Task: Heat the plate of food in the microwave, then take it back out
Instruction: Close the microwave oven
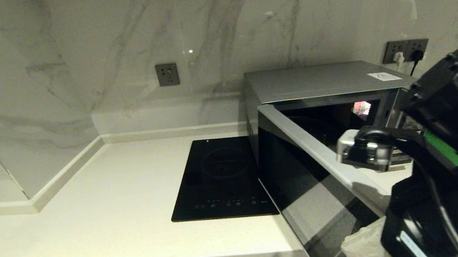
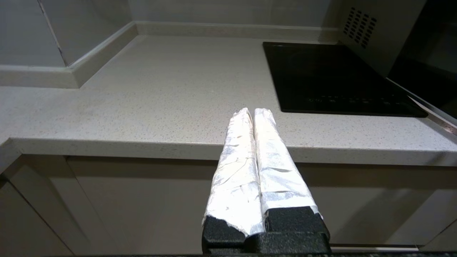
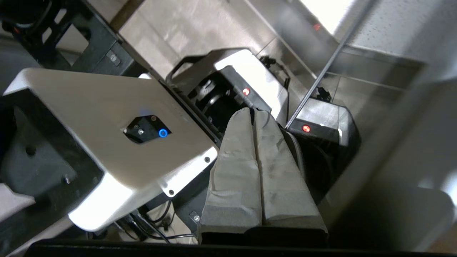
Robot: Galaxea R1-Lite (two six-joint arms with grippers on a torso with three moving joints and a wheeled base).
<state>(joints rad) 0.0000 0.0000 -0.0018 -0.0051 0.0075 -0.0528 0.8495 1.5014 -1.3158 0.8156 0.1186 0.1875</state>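
Observation:
The silver-grey microwave (image 1: 321, 79) stands at the right of the counter, and its side wall shows in the left wrist view (image 2: 371, 32). Its dark glass door (image 1: 301, 180) is swung open toward me, and the cavity behind it is dark. The plate of food is out of view. My right arm reaches in front of the microwave. My right gripper (image 1: 362, 243) hangs high by the door's outer edge, pointing down, shut (image 3: 254, 111) with nothing in it. Well to the left, at the counter's front edge, my left gripper (image 2: 252, 111) is shut and empty.
A flat black induction cooktop (image 1: 221, 179) lies in the pale counter (image 1: 114, 206) just left of the open door. Marble walls carry a socket (image 1: 167, 74) and a plugged socket strip (image 1: 406, 50). My own white base (image 3: 107, 135) lies below the right gripper.

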